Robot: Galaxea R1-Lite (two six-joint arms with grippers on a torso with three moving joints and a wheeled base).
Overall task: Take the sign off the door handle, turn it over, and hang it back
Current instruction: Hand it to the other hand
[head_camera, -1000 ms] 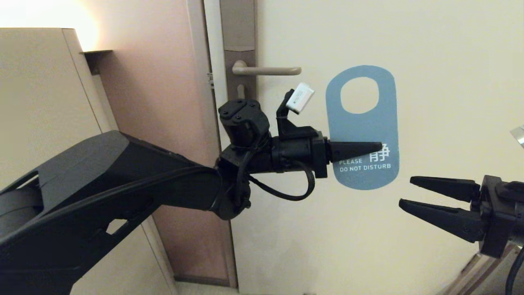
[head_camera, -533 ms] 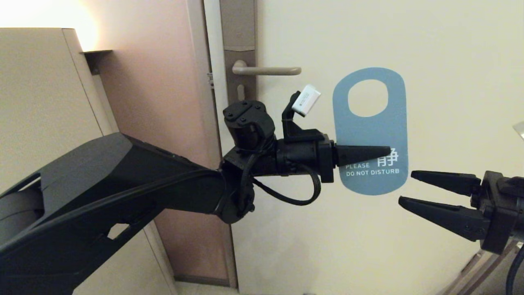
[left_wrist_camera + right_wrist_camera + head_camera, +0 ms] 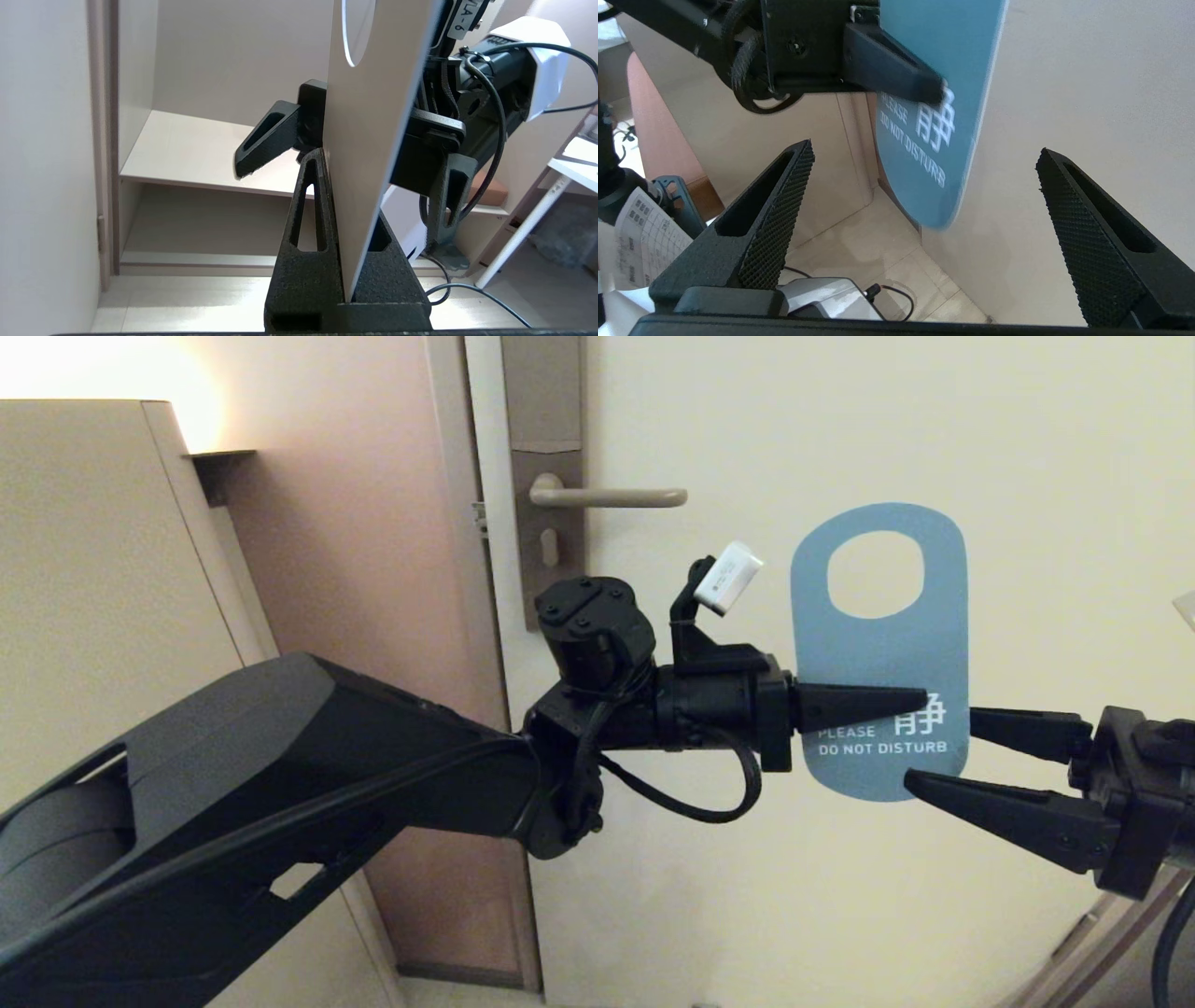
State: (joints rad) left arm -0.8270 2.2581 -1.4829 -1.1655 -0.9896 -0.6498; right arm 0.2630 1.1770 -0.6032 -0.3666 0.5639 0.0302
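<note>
The sign (image 3: 878,649) is held upright, long axis vertical, off the door handle (image 3: 607,497), which lies at 10 o'clock. The left claw (image 3: 920,698) is clamped on its lower part. The right claw (image 3: 938,751), spread wide, straddles the sign's bottom edge from 3 o'clock

Matte black angular arms, looped black cables, textured tapered fingers (image 3: 775,219), and a small white wrist module (image 3: 729,578).

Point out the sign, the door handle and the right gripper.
sign (image 3: 878,649): head view, blue face below the hole.
door handle (image 3: 611,497): head view, middle of lever.
right gripper (image 3: 938,753): head view, between its fingers.
</note>
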